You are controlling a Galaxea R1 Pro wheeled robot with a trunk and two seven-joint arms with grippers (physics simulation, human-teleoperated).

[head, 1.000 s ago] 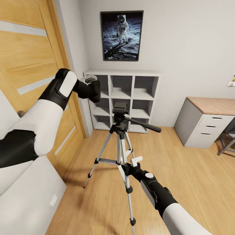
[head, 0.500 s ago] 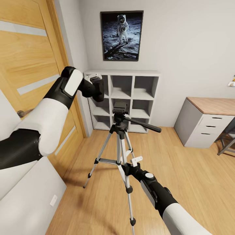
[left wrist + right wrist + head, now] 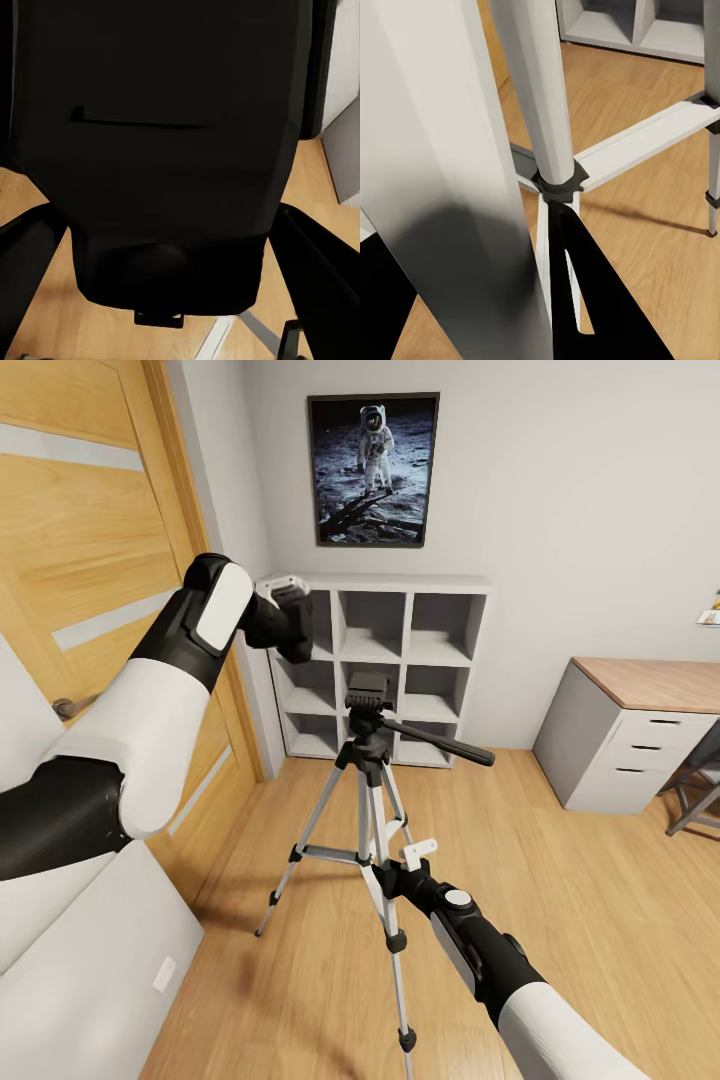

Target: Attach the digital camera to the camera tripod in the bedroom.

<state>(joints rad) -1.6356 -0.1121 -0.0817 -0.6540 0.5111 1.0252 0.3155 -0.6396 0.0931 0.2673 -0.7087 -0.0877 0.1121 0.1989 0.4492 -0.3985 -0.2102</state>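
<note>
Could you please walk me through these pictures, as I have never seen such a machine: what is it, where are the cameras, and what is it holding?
It is a simulated wheeled robot with two arms. The head view looks down over both. The left gripper, raised near the oak door, holds a small black boxy digital camera, which looms dark and close in the left wrist view. The right gripper is closed around a silver leg of the tall three-legged camera tripod standing on the light wood plank floor; the right wrist view looks along that leg. The tripod's black head carries nothing yet. Behind stands a white cube shelf.
</note>
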